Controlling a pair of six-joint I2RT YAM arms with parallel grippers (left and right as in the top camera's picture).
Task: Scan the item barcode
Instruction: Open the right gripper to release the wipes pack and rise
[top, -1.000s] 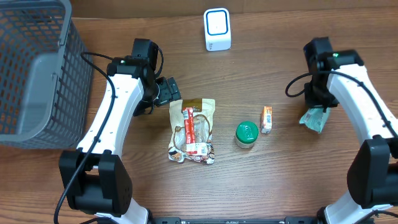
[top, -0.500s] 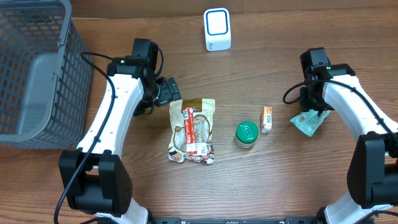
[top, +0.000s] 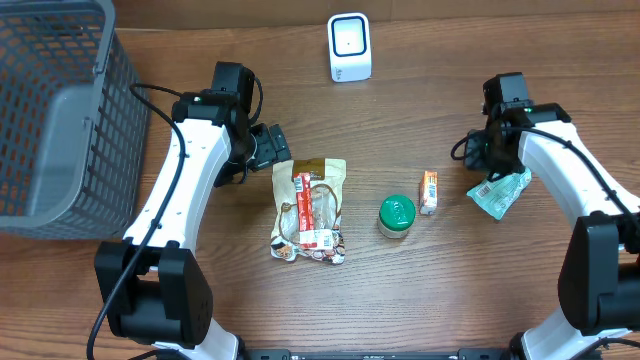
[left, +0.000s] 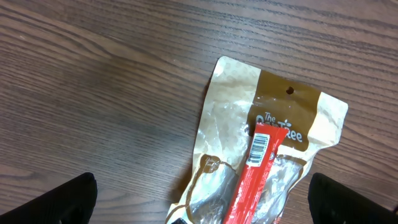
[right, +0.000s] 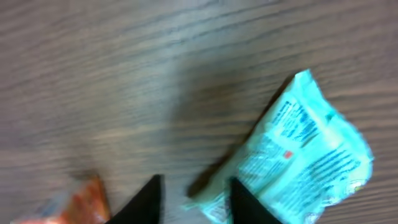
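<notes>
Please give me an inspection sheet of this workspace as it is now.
Surface: wooden table, no spill seen.
Job's things: white scanner at the far edge; teal packet flat on the table, print up.
Clutter: brown pouch with a red bar on it; green-lidded jar; small orange packet.
Grippers: left gripper open over the pouch; right gripper jaws apart, at the teal packet's corner.
Cables: black cable loops beside both arms, clear of items.
Surroundings: grey mesh basket at the left.
</notes>
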